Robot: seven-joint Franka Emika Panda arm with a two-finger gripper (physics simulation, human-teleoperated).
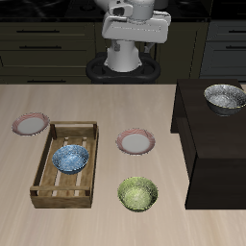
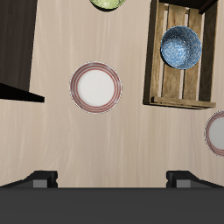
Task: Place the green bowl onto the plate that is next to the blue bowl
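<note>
The green bowl (image 1: 137, 193) sits upright on the table near its front edge, and only its rim (image 2: 107, 3) shows in the wrist view. The blue bowl (image 1: 70, 159) (image 2: 181, 46) rests inside a wooden crate (image 1: 50, 175) (image 2: 155, 61). One pink-rimmed plate (image 1: 135, 142) (image 2: 96, 86) lies beside the crate, just behind the green bowl. A second plate (image 1: 31, 123) (image 2: 217, 133) lies by the crate's opposite back corner. My gripper (image 2: 112, 180) hangs open and empty, high above the table and far from all of them.
A dark cabinet (image 1: 211, 144) (image 2: 13, 52) stands on the table beside the green bowl, with a grey-white bowl (image 1: 225, 97) on top. The robot base (image 1: 129, 48) stands at the back.
</note>
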